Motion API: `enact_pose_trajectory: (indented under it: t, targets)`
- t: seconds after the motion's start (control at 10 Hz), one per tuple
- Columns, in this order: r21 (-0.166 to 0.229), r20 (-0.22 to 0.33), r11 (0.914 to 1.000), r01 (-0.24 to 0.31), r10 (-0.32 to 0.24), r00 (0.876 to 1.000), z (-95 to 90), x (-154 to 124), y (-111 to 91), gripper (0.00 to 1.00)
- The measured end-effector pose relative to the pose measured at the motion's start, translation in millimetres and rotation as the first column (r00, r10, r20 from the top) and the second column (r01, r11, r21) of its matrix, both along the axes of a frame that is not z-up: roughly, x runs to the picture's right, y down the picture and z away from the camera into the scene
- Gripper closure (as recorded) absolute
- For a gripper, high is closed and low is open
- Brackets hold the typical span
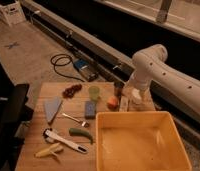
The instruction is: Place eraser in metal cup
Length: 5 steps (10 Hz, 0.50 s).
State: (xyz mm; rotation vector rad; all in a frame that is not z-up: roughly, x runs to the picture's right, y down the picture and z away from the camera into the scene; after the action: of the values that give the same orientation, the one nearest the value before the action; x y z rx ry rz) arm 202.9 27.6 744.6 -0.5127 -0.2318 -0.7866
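The eraser [124, 103] is a small pale block standing on the wooden table [38, 125], just right of the orange fruit [112, 102]. Behind both stands the dark metal cup [118, 87]. My gripper [131, 95] hangs from the white arm [158, 70], which reaches in from the right. It sits right above the eraser and a little to its right, beside the metal cup. It looks open, and I see nothing held in it.
A yellow-green cup [94, 92], a blue block [90, 108], grapes [72, 90], a grey wedge [52, 107], a spoon [73, 118], a green pepper [80, 132], a white-handled tool [63, 140] and a banana [49, 151] lie on the table. A large yellow bin [143, 145] fills the front right.
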Motion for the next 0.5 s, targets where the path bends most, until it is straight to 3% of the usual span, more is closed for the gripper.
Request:
enact_pose_trajectory:
  t: [0.1,0.3,0.5]
  targets:
    - [0.000,-0.003,1.0000,-0.004,0.004,1.000,0.1,1,1,0.27]
    - [0.062,0.019,0.9971,-0.045,0.044,0.999,-1.6,6,-10,0.27]
    - [0.125,0.044,0.9920,0.016,-0.022,0.999,-0.3,-1,-33,0.27]
